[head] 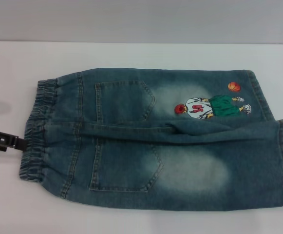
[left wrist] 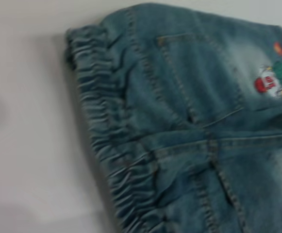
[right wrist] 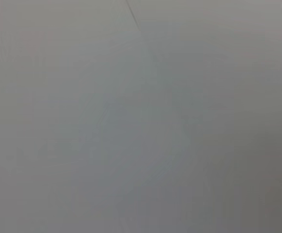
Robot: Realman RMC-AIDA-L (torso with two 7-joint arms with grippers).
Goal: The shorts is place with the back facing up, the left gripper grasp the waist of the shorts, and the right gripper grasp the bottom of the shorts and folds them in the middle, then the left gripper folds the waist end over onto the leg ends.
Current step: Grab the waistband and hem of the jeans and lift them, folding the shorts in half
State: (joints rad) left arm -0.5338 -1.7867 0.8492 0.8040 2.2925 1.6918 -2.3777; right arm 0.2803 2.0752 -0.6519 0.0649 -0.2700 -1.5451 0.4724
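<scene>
The shorts (head: 156, 141) lie flat on the white table (head: 131, 53) with the two back patch pockets facing up. The gathered waist of the shorts (head: 36, 129) points left, and the leg ends (head: 282, 161) point right. The far leg bears the cartoon player (head: 204, 106) and an orange ball (head: 234, 87). My left gripper (head: 20, 143), a black claw, reaches in from the left edge above the table towards the middle of the waistband. The left wrist view shows the ruffled waist (left wrist: 107, 126) and the pockets of the shorts (left wrist: 194, 121) close up. My right gripper is out of view.
Bare white table surrounds the shorts, with a wide strip behind them and a narrower one in front. The hem of the near leg runs to the right edge of the head view. Only a plain grey surface (right wrist: 141, 116) fills the right wrist view.
</scene>
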